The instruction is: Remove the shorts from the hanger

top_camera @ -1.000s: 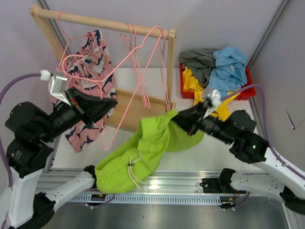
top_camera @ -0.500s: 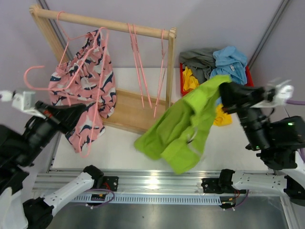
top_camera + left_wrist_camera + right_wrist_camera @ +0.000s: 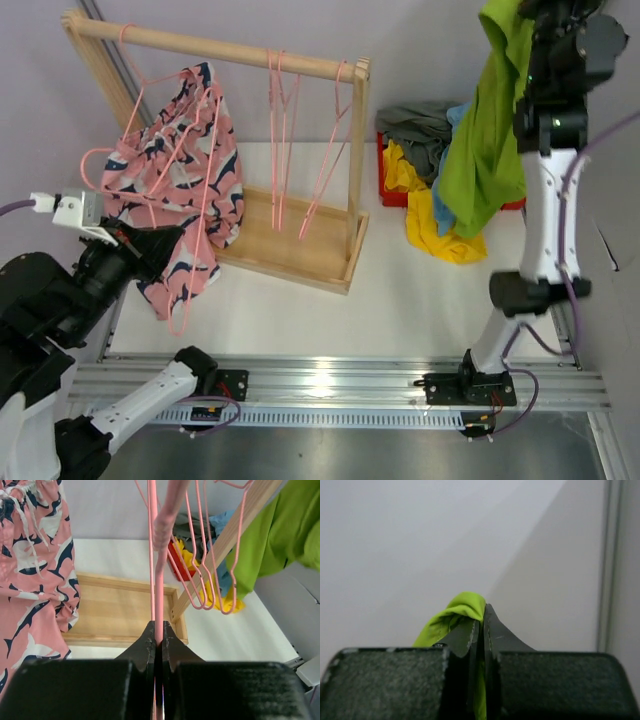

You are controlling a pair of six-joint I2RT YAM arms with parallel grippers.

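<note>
1. Check the left gripper (image 3: 158, 630) at the lower left of the overhead view. Its jaws are pressed together on a thin pink wire hanger (image 3: 160, 575).
2. Note the change: a second ago this hanger sat at frame centre, caught up with the lime green fabric shorts (image 3: 480, 130). It has now been drawn back to the lower left and carries no lime fabric.
3. Read the left arm as folded low, with its forearm aimed up-right toward the wooden rack (image 3: 220, 45).
4. Look at the upper right. The lime green fabric shorts, which earlier sagged over the front of the white table (image 3: 300, 310), now hang full length above the red bin (image 3: 388, 190).
5. Confirm the right gripper (image 3: 480, 625): its jaws pinch a fold of lime fabric.
6. Treat this pair as off its hanger. Only the release over the grey shorts (image 3: 415, 122) and yellow shorts (image 3: 445, 240) in the bin appears to remain.
7. Read the right arm as reared almost vertical, with its wrist at the top edge of the frame.
8. Farthest back, the pink shorts with the navy-and-white pattern (image 3: 175, 165) still hang from the rack at upper left, so expect that pair next.
</note>
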